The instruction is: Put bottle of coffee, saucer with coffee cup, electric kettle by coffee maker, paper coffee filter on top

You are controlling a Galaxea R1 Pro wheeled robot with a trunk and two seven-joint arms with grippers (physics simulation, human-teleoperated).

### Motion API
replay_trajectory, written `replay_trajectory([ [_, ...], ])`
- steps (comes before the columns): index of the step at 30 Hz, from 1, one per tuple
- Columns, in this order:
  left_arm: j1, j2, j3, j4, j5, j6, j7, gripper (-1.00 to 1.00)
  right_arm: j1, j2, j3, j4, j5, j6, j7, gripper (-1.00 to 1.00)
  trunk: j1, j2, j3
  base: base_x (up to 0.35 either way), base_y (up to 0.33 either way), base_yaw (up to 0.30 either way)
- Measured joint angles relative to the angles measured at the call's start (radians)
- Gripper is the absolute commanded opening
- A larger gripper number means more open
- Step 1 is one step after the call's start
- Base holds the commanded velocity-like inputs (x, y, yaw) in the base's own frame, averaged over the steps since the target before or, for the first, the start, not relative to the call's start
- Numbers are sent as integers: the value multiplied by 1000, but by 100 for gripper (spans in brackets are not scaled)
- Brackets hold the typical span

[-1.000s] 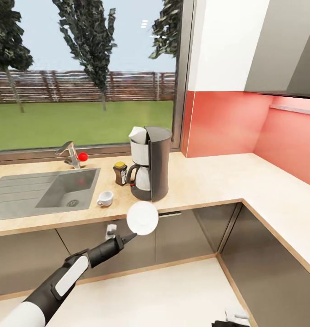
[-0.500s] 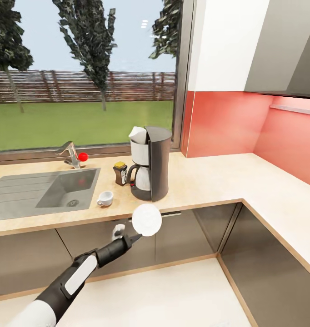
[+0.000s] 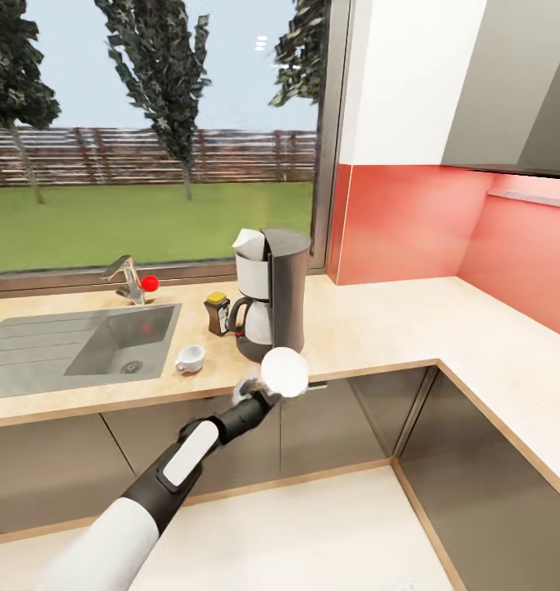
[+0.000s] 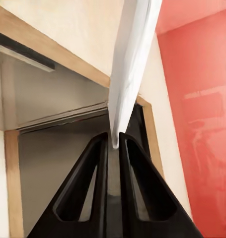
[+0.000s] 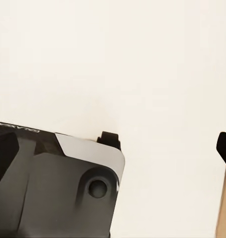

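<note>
Head view: your left gripper point(image 3: 268, 392) carries the saucer point(image 3: 284, 371) at frame centre, over the counter point(image 3: 378, 328) edge before the coffee maker point(image 3: 272, 305). Saucer placement is in hand; next, lower it flat beside the machine.

Left wrist view: jaws pinch the saucer point(image 4: 130, 69) rim edge-on.

Right wrist view: jaws open and empty.

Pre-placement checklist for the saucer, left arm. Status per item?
1. Grip: left gripper shut on the saucer rim, ok.
2. Saucer level: held on edge, not ok for setting down yet.
3. Landing spot: bare kitchen countertop right of the coffee maker, ok.
4. Saucer above counter height: cannot tell; it overlaps the counter's front edge.
5. Coffee cup waiting near the sink, ok.
6. Bottle of coffee beside the maker, ok.
</note>
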Motion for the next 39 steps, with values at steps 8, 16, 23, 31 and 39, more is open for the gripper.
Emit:
replay_trajectory([
  [8, -29, -25, -1, 1, 140, 1, 89, -100, 2, -1, 1, 0, 1, 1, 0, 100, 0, 0, 0, 0, 0, 0],
  [16, -14, -23, -5, 2, 268, 71, 81, -100, 2, -2, 0, -2, 1, 2, 1, 100, 0, 0, 0, 0, 0, 0],
  [23, -12, -15, -9, 2, 292, 82, -21, -100, 2, 0, 0, -3, 0, 2, 1, 100, 0, 0, 0, 0, 0, 0],
  [31, 32, -13, -4, 2, 294, 82, -26, -100, 2, -1, 0, -3, 0, 2, 1, 100, 0, 0, 0, 0, -138, 0],
  [39, 36, -13, -3, 2, 295, 82, -25, -100, 2, -1, 0, -3, 0, 1, 0, 100, 0, 0, 0, 0, -142, 0],
])
